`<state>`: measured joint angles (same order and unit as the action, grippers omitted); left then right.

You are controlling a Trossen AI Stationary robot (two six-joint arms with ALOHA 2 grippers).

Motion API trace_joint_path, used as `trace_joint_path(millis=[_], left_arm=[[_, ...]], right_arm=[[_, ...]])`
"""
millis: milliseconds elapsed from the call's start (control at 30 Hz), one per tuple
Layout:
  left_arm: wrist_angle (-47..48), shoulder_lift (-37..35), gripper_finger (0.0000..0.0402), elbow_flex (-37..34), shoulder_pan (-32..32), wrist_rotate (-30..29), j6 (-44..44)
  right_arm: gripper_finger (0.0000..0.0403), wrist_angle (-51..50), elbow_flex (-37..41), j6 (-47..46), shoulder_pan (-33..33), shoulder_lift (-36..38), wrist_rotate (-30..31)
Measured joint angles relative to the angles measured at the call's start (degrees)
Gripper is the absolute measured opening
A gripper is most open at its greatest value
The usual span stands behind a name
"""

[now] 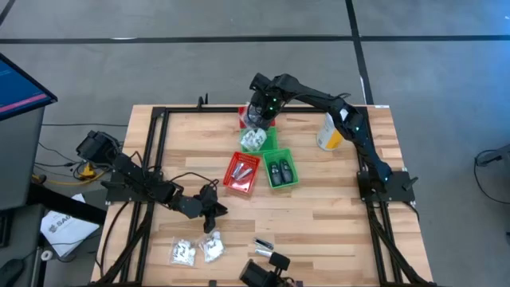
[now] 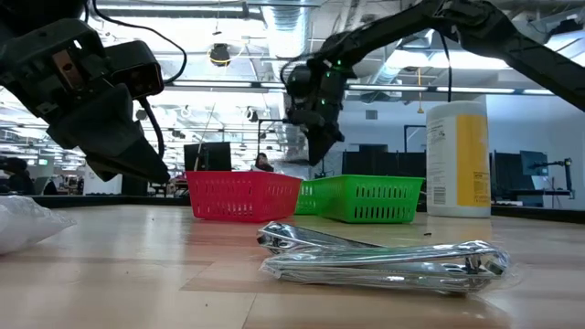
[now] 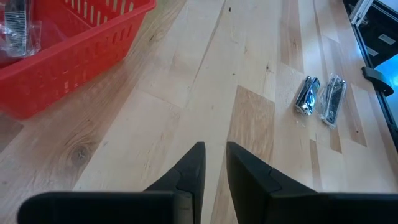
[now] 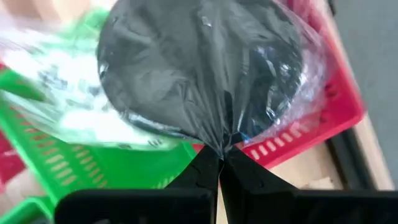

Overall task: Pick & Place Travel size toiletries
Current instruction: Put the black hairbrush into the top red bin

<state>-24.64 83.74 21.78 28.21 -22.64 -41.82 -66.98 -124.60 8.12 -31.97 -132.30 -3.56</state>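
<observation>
My left gripper (image 1: 213,209) sits low near the front edge of the bench (image 1: 335,223), its fingers almost together with nothing between them. Just in front of it, toward that front edge, lie two clear packets (image 1: 195,250) with white stuff inside, side by side. A bit to their right lie two shiny silver sachets (image 3: 320,96), also side by side, long sides pointing across the bench. My left arm is much the nearer one to all four.

In the middle stand four baskets: two red baskets (image 1: 241,173), one near and one at the back edge, and two green baskets (image 1: 283,170). The far green one has a clear packet in it.

My right gripper (image 4: 219,155) is up over the far baskets, pinched shut on the edge of a black disc in a clear bag (image 4: 205,68). The bag hangs right above them, so the drop is straight down.

One yellow can (image 1: 328,134) stands near the right back corner.
</observation>
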Motion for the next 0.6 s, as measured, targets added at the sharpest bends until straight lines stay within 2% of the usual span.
trace_joint_path(millis=[600], left_arm=[[-0.02,-0.02,0.0058,0.00,0.00,-0.50,0.00]], right_arm=[[0.0000,3.30,0.25,-2.03,-2.60,-0.10,0.59]])
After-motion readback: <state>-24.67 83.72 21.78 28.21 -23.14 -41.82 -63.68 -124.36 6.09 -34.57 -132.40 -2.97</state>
